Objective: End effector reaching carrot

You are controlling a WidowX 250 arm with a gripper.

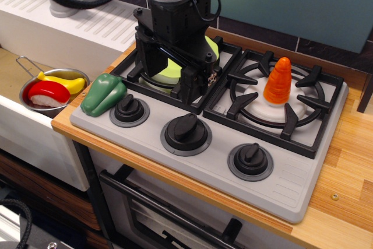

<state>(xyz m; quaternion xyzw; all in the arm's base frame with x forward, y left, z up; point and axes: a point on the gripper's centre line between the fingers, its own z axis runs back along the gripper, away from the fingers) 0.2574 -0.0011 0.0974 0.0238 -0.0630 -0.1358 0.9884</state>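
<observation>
The carrot (278, 81) is a small orange cone standing upright on a white disc at the middle of the right burner grate (274, 100). My black gripper (169, 80) hangs over the left burner, to the left of the carrot and about one burner width away from it. Its two fingers point down and stand apart, open and empty. A yellow-green plate (175, 65) lies on the left burner beneath and behind the fingers, partly hidden by the gripper.
A green toy pepper (104, 94) lies on the stove's front left corner. A metal bowl (24, 90) to the left holds the red-and-white sushi (48, 94) and yellow banana (65, 81). Three black knobs (186, 131) line the stove front. The wooden counter (349, 167) extends right.
</observation>
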